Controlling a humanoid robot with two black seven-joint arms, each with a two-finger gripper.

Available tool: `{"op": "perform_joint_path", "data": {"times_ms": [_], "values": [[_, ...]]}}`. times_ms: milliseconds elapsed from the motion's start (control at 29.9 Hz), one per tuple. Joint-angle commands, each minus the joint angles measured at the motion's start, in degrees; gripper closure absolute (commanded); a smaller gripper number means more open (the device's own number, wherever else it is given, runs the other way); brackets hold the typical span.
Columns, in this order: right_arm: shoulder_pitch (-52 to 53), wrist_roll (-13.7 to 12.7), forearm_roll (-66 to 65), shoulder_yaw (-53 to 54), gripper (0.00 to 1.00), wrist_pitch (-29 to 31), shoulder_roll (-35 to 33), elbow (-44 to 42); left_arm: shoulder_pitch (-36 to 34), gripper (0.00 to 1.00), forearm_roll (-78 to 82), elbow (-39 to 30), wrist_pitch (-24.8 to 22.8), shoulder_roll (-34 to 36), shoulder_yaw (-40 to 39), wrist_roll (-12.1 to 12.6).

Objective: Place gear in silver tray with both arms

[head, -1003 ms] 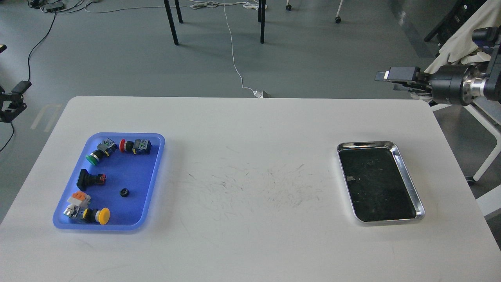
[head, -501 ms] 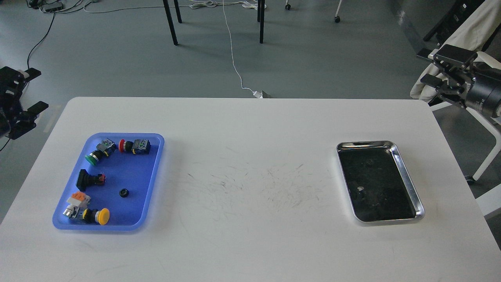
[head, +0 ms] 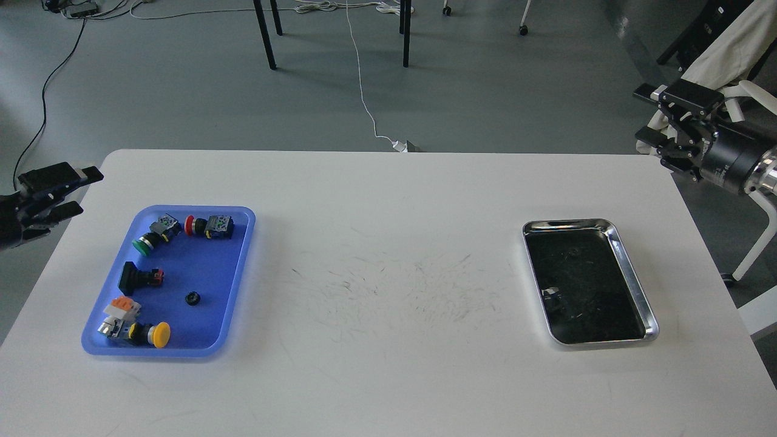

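While both claws hang off the table's far corners, neither has hold of anything. Left claw [head: 65, 192] sits at the left edge, just off the table's [head: 388, 364] far-left corner, fingers parted with a clear gap, nothing between them. Right claw [head: 652, 118] is up at the far right, past the table's far-right corner, two black fingers spread apart one above the other, empty too. Nearest the left claw is a blue tray [head: 240, 267] on the table's left side; inside it: green pushbutton [head: 144, 244] and red pushbutton [head: 190, 226] along the far end, a black switch part [head: 132, 278] mid-left, a yellow pushbutton [head: 159, 335] and an orange-topped block [head: 122, 307] at the near end, and the gear [head: 193, 298], small, black, round, lying alone on the tray floor near the middle, touching none of the others. Silver tray [head: 634, 285] lies on the table's right side, well apart from the blue tray, below the right claw; dark bottom, only reflections showing. Scuff marks [head: 388, 285] cover the table between the trays.
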Motion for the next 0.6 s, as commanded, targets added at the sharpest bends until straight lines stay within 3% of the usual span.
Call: {"op": "perform_joint_path", "data": {"times_ms": [0,201,301,401,568], "values": [[-2.12,-0.01,-0.09,-0.01,0.14,-1.06,1.15,-0.31,-0.94,0.06,3.75,-0.44,0.01,0.70,-0.37,0.01],[-3.36,-0.01,-0.09,-0.01,0.13,-2.29,2.03,-1.10,-7.44,0.05,3.58,0.00,0.01,2.28,-0.55,0.01],[-3.45,-0.01,0.00,-0.01,0.13,-3.17,2.21,-1.02,-7.71,0.05,-0.27,0.26,2.16,2.19,0.15,0.01],[-3.80,-0.01,0.00,-0.01,0.13,-4.31,2.38,-0.76,-7.01,0.05,-1.08,-0.52,1.12,2.37,1.03,0.01],[-3.89,-0.01,0.00,-0.01,0.13,-4.93,2.82,-0.75,-8.76,0.05,12.60,-4.92,1.90,2.90,1.91,0.01]]}}
